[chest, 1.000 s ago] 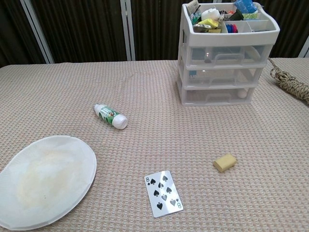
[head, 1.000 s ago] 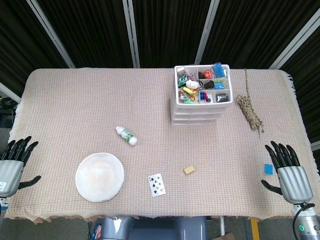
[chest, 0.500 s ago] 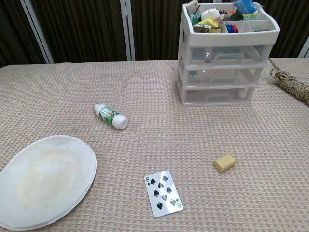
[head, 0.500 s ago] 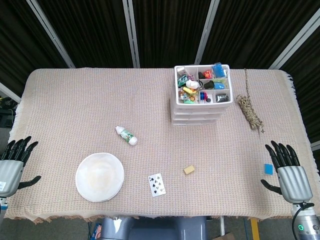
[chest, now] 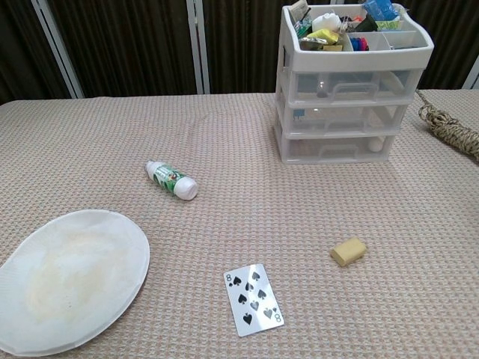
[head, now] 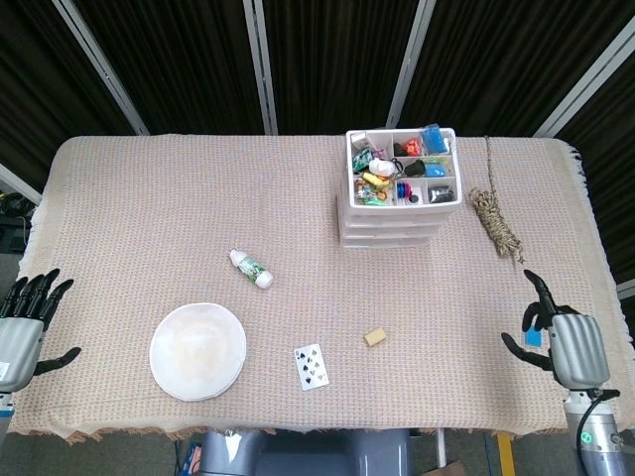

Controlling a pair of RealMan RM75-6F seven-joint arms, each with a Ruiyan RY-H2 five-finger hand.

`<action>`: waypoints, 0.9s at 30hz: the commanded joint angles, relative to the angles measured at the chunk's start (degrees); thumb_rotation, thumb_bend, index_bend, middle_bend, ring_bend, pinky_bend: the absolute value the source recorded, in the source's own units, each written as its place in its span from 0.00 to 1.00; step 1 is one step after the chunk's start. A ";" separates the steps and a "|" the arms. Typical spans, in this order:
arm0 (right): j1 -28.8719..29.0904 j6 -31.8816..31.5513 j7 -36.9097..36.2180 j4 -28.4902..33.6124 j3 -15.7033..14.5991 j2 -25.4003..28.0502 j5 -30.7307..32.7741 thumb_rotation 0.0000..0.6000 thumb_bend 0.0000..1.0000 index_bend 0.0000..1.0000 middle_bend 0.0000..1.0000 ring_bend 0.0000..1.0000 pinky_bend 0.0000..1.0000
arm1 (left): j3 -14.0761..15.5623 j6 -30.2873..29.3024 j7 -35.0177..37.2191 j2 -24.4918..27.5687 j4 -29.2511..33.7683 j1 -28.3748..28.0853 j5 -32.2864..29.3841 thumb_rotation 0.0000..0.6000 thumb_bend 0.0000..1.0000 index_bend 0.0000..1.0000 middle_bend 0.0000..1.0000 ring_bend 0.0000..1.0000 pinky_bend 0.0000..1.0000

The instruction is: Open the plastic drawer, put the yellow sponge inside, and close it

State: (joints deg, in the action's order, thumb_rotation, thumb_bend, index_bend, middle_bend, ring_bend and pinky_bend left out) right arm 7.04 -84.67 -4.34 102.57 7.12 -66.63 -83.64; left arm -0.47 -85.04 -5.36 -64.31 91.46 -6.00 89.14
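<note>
The white plastic drawer unit stands at the back right of the table, its three drawers pushed in and its top tray full of small items. The yellow sponge lies loose on the cloth in front of it. My right hand hovers at the table's right front edge, fingers apart and empty, well right of the sponge. At the left front edge my left hand is open and holds nothing. The chest view shows neither hand.
A white plate sits front left, a small white bottle lies behind it, a playing card is near the sponge. A rope coil lies right of the drawers. A blue item sits by my right hand.
My right hand has turned and shifted slightly inward over the blue item, its fingers now less spread toward the camera. The left hand and the table objects have not moved.
</note>
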 commanded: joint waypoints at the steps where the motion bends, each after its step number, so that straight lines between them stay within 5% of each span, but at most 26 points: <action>1: 4.09 12.86 -9.58 14.34 3.38 3.12 13.76 1.00 0.35 0.12 0.76 0.74 0.67 | -0.07 -0.29 0.11 -0.16 -0.22 0.06 0.15 1.00 0.14 0.10 0.00 0.00 0.00; 11: 12.24 29.74 -19.17 22.78 8.38 3.94 34.48 1.00 0.39 0.13 0.77 0.74 0.68 | -0.76 -3.00 0.64 -1.14 -2.62 0.29 1.81 1.00 0.14 0.09 0.00 0.00 0.00; 27: 22.20 29.30 -18.34 16.22 14.97 -6.58 53.03 1.00 0.39 0.13 0.77 0.74 0.68 | -1.22 -3.25 0.90 -1.62 -3.46 0.29 1.30 1.00 0.14 0.10 0.00 0.00 0.00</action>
State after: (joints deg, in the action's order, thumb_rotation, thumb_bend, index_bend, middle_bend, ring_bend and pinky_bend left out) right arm 28.49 -55.24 -22.29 119.71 21.21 -72.38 -31.38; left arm -1.69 -88.29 -4.47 -65.93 87.99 -5.71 90.45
